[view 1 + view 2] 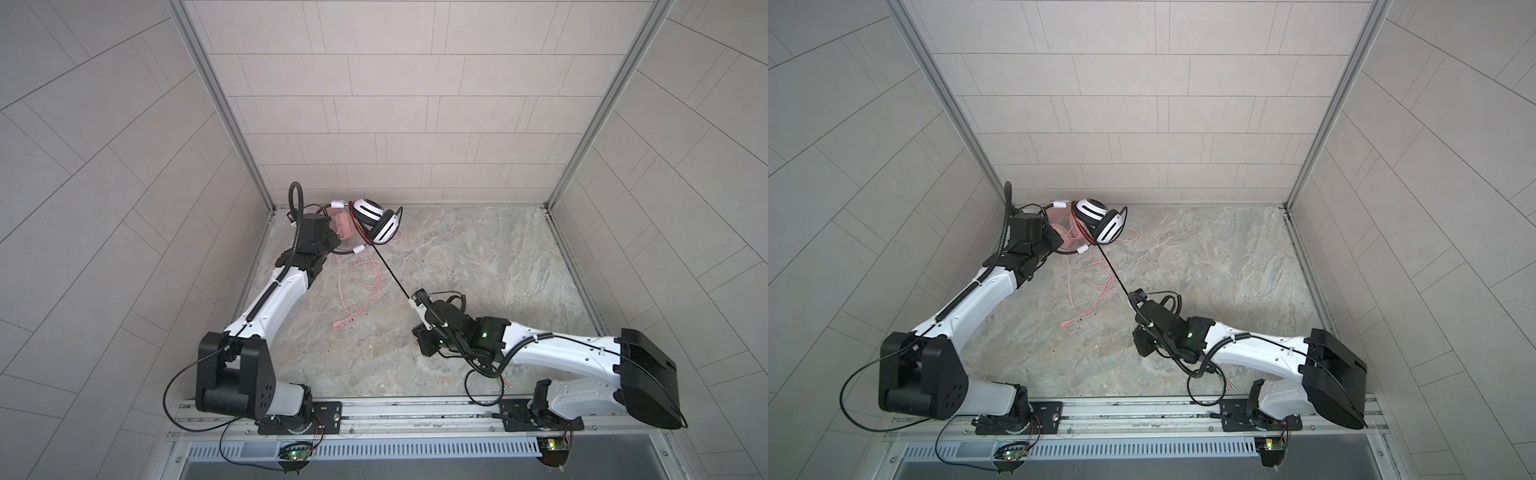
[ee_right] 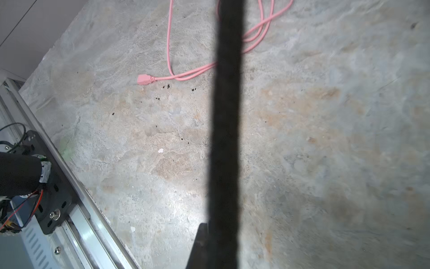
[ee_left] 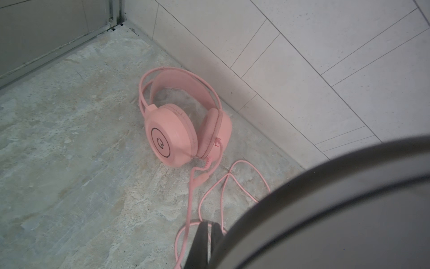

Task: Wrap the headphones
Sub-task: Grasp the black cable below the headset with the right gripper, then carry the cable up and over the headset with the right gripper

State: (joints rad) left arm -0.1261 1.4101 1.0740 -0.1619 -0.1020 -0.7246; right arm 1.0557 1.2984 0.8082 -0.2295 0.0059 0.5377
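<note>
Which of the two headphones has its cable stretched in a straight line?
The white-and-black headphones: their black cable runs taut to the right gripper, shut on it. The pink headphones have a pink cable lying in loose loops on the table.

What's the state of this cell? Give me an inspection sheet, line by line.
Surface: marbled stone tabletop, worn patches.
Job's things: white-and-black headset held near the back-left corner; pink headset on the tabletop by the back wall, unwrapped.
Clutter: dark crumbs near the pink plug.
Tools: left tool shut on the white-and-black headset's headband; right tool shut on its black cable.
Cables: black cable taut between headset and right tool; pink cable in loose loops on the tabletop.
Surroundings: tiled walls on three sides; metal rail in front.
</note>
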